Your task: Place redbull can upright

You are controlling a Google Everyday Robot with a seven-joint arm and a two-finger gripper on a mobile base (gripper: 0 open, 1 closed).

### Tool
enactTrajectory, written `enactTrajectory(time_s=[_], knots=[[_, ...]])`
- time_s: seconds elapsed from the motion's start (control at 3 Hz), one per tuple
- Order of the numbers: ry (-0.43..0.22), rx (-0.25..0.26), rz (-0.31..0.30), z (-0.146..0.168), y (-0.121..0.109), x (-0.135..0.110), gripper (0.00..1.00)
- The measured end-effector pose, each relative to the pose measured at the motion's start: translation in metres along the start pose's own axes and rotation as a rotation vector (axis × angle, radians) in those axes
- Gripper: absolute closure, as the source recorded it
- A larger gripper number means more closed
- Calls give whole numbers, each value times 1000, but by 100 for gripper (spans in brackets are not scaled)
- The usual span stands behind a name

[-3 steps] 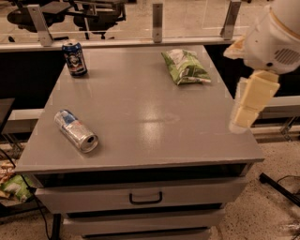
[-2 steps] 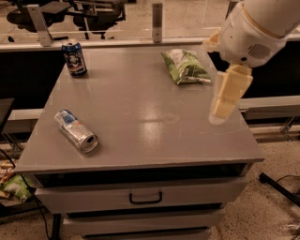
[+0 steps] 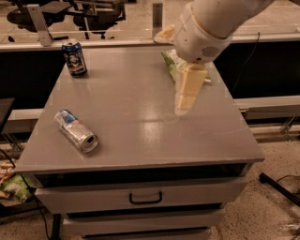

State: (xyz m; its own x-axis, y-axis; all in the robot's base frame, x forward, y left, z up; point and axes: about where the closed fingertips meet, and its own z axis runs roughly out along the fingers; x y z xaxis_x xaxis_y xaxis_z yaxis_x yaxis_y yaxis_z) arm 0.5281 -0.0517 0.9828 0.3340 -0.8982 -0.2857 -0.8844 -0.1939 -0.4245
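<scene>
The white arm (image 3: 211,23) reached in over the right half of the grey table (image 3: 131,93), its gripper (image 3: 183,105) pointing down well above the top; open or closed, I couldn't tell. The redbull can (image 3: 75,130) lay on its side near the table's front left corner. A dark-blue can (image 3: 74,57) stood at the far left corner, with office chairs (image 3: 28,14) beyond the table.

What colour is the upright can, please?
Upright can: dark blue, camera view; gripper above table.
</scene>
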Motion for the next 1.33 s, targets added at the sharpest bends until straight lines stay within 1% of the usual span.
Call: enactTrajectory(time_s=[0.33,0.67,1.0,1.33], knots=[[-58,15,-178,21,-16,-34,0],[-91,-19,-372,44,-17,-67,0],[-89,-74,-572,70,-13,-91,0],[-68,-111,-778,91,-6,-106,0]])
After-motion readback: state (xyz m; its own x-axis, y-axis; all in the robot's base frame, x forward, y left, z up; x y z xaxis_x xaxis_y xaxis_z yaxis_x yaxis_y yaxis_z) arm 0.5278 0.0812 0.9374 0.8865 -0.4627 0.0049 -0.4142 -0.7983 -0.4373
